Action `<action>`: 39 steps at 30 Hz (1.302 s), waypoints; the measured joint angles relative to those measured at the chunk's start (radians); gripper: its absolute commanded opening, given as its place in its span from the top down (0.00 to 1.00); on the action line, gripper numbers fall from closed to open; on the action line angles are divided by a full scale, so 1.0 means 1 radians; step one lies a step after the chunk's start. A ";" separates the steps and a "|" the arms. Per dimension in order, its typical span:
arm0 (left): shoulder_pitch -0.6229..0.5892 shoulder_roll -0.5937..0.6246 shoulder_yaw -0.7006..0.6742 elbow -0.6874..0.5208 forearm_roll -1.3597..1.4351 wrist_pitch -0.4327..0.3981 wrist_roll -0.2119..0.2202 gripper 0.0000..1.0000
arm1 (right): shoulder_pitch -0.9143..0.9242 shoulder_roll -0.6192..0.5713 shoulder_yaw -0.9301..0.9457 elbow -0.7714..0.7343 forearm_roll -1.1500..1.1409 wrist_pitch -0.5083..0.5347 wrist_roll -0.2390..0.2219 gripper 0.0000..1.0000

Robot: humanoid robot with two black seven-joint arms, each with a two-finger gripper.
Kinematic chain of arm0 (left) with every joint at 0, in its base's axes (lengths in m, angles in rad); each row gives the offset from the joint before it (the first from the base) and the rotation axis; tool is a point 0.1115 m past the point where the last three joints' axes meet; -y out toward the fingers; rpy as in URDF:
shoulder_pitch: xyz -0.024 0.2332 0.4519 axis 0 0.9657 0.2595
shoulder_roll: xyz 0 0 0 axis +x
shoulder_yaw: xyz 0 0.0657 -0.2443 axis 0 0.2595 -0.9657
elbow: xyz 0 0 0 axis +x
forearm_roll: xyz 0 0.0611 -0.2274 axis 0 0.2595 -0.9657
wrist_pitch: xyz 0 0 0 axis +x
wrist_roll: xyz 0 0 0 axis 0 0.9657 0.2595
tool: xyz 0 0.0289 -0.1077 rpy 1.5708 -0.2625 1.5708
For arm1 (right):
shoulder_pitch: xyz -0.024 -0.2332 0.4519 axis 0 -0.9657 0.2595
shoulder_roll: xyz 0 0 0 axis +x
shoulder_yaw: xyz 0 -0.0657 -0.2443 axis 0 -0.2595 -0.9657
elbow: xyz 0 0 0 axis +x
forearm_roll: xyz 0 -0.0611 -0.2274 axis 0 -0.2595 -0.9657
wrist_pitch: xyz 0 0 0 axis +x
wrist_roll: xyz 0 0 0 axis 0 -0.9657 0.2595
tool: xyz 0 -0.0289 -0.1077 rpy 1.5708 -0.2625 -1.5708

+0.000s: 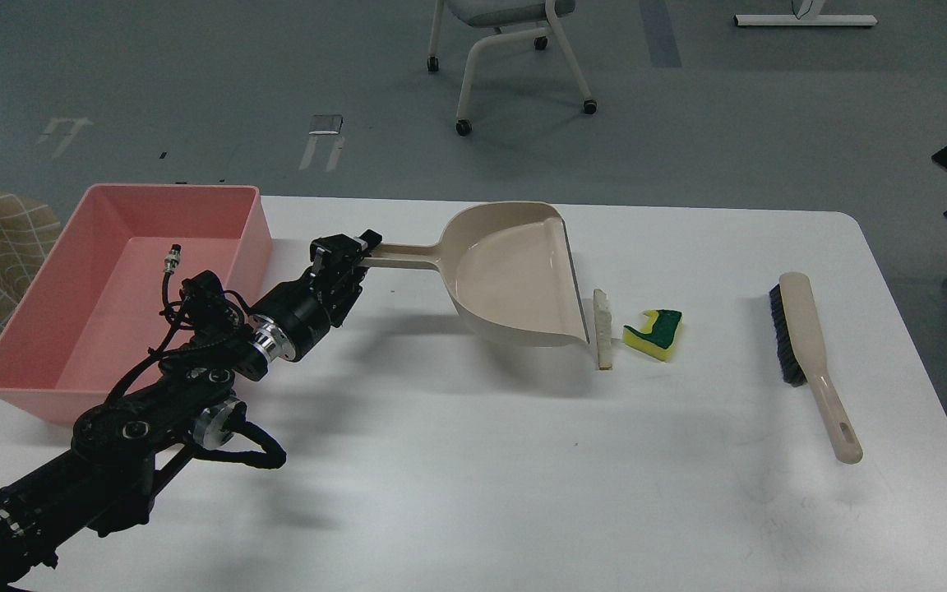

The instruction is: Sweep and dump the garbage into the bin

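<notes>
Pink plastic made up the bin [71,329], a shallow rectangular tub with sloping walls that sat at the far left corner of the white table [482,477], and nothing showed inside it. To its right, the left gripper [348,256] was clamped around the end of the long handle of a beige dustpan [515,275], with the black arm reaching in from the near left corner. The pan's scoop faced right, its straight front edge close to the garbage, and a shadow lay beneath it on the tabletop (whether the lip touched the table could not be told). Just right of that edge lay the bread-like slice [602,329], thin and whitish with a tan rim, running near to far. Just beside it, further right, was the sponge chunk [654,334], yellow with a dark green top; the two scraps sat very close together, well apart from the bin. A beige brush [810,353] with black bristles along its left side lay alone toward the right of the table, its handle pointing to the near edge. Dark parts showed at the far right border, the open fingers of the right gripper, partly cut off by the picture's edge. Beyond the table stood a chair [506,49] on castors on the grey floor.
</notes>
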 measured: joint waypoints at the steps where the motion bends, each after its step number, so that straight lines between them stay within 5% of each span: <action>1: 0.000 0.000 0.000 0.000 0.000 0.000 0.000 0.98 | -0.023 -0.034 -0.001 0.013 -0.016 0.001 0.020 0.01; 11: 0.000 -0.010 0.032 -0.003 0.005 -0.003 -0.018 0.97 | -0.161 -0.094 -0.030 0.047 -0.072 0.002 0.047 0.14; 20: 0.012 -0.025 0.040 0.003 0.124 0.021 -0.037 0.97 | -0.187 0.002 -0.035 0.014 -0.304 -0.029 0.043 0.28; 39: 0.018 -0.031 0.074 0.017 0.129 0.043 -0.071 0.97 | -0.188 0.071 -0.204 0.002 -0.339 -0.051 0.029 0.29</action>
